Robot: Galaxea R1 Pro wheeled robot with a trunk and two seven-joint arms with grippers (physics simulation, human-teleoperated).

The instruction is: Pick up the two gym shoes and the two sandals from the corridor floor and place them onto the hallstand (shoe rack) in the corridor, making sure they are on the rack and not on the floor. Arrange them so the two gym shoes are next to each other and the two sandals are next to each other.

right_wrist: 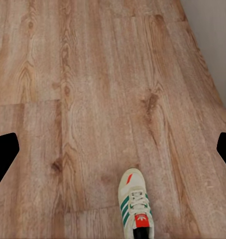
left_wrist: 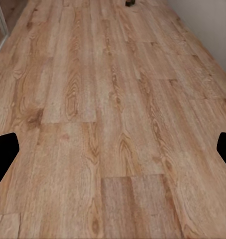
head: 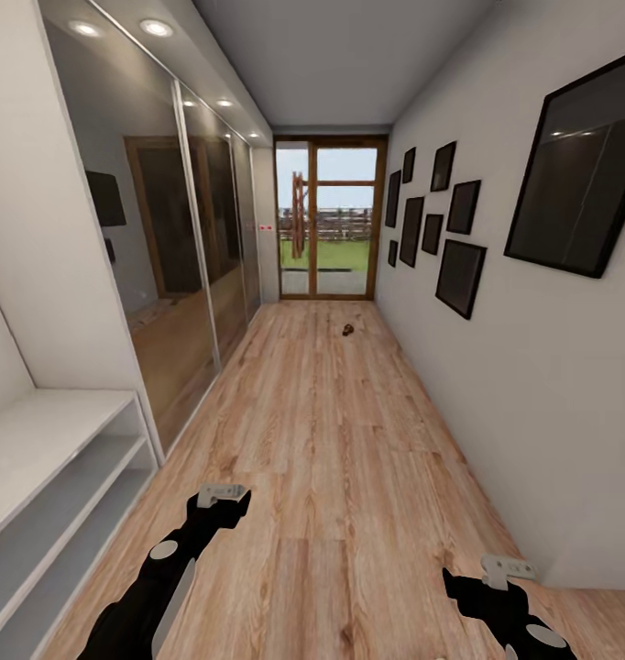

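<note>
One gym shoe, cream-white with green stripes and a red tongue patch, lies on the wood-plank corridor floor in the right wrist view, nearer me than the fingertips of my right gripper. That gripper hangs open over the floor near the right wall, holding nothing. My left gripper is also open above bare planks, its dark fingertips spread wide. The hallstand's pale bench top and two open tiers stand at the lower left. A small dark brown thing, perhaps a sandal, lies far down the corridor.
Mirrored sliding doors line the left wall beyond the hallstand. Dark picture frames hang on the right wall. A glass door closes the far end. The floor runs wide between both walls.
</note>
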